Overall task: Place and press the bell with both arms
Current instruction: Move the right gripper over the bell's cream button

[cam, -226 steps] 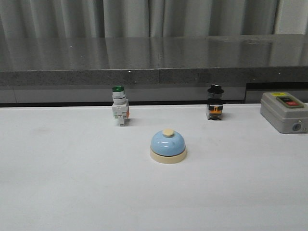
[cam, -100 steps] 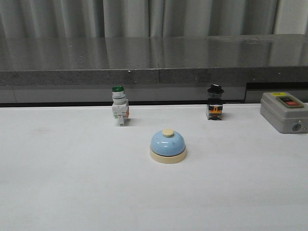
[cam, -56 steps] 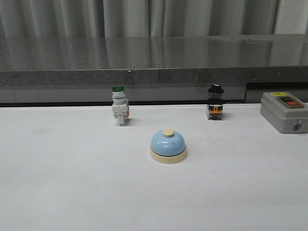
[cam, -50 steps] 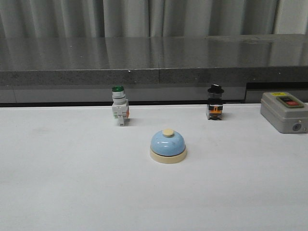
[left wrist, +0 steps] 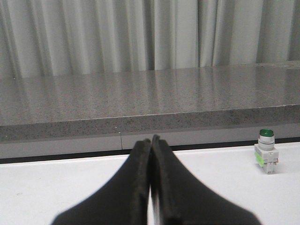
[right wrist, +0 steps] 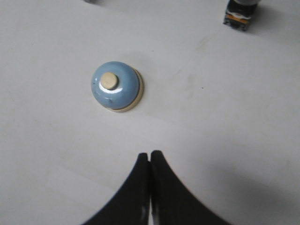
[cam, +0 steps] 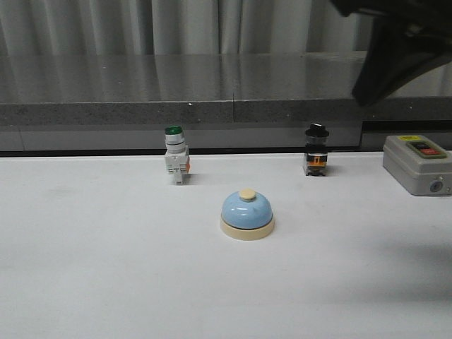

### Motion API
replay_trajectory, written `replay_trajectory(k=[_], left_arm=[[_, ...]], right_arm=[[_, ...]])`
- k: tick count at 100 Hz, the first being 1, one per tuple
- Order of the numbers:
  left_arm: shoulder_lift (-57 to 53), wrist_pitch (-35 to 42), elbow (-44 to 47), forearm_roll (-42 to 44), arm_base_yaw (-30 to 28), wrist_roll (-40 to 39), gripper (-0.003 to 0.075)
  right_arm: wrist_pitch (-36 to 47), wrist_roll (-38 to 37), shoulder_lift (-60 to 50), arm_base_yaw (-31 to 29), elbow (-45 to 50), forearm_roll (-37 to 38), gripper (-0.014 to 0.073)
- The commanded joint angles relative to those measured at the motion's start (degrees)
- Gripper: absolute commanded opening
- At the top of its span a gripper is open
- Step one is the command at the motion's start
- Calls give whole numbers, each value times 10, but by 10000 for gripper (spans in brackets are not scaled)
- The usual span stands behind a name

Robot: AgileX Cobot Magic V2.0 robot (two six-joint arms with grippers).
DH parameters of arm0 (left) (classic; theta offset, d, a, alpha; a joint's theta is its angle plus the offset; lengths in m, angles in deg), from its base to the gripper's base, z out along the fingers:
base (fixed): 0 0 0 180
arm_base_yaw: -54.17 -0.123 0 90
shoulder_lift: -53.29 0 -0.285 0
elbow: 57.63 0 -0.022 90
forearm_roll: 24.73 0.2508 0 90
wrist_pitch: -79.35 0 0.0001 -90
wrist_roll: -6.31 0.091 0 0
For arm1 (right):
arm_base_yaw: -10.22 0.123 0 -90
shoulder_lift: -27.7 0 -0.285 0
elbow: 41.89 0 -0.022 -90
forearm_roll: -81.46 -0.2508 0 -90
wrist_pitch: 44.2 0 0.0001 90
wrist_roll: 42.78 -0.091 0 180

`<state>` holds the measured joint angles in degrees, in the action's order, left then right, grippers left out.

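Note:
The light-blue bell [cam: 246, 214] with a cream base and cream button stands upright in the middle of the white table. From above, the right wrist view shows the bell [right wrist: 115, 86] a good way off from my right gripper [right wrist: 149, 154], which is shut and empty. Part of the black right arm [cam: 395, 39] hangs high at the upper right of the front view. My left gripper [left wrist: 151, 139] is shut on nothing and sits well above the table, facing the grey counter; the bell is out of its view.
A green-capped white push-button switch [cam: 174, 155] stands behind the bell to the left, and a black-capped switch [cam: 316, 150] behind it to the right. A grey box with a red button [cam: 418, 164] sits at the far right. A grey counter [cam: 212, 88] runs along the back.
The right arm has come into the front view at the upper right, and its shadow now falls on the table's right side. The bell and switches have not moved.

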<state>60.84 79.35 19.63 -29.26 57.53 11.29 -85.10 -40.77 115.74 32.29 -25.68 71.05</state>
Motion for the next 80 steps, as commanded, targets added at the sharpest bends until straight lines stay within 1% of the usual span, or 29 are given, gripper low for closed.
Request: replay_trajectory(k=[1, 18, 40, 58, 80], left_arm=[[-17, 47, 24, 1, 3, -6, -20], [-17, 47, 24, 1, 3, -6, -20], [-17, 47, 24, 1, 3, -6, -20], [-17, 47, 24, 1, 3, -6, -20], [-17, 47, 24, 1, 3, -6, -20]], right_arm=[[18, 10, 22, 15, -48, -6, -60], [3, 25, 95, 41, -105, -6, -60], [-14, 25, 174, 70, -170, -6, -60], [-23, 25, 214, 76, -202, -7, -60], [-29, 25, 244, 76, -219, -8, -60]])
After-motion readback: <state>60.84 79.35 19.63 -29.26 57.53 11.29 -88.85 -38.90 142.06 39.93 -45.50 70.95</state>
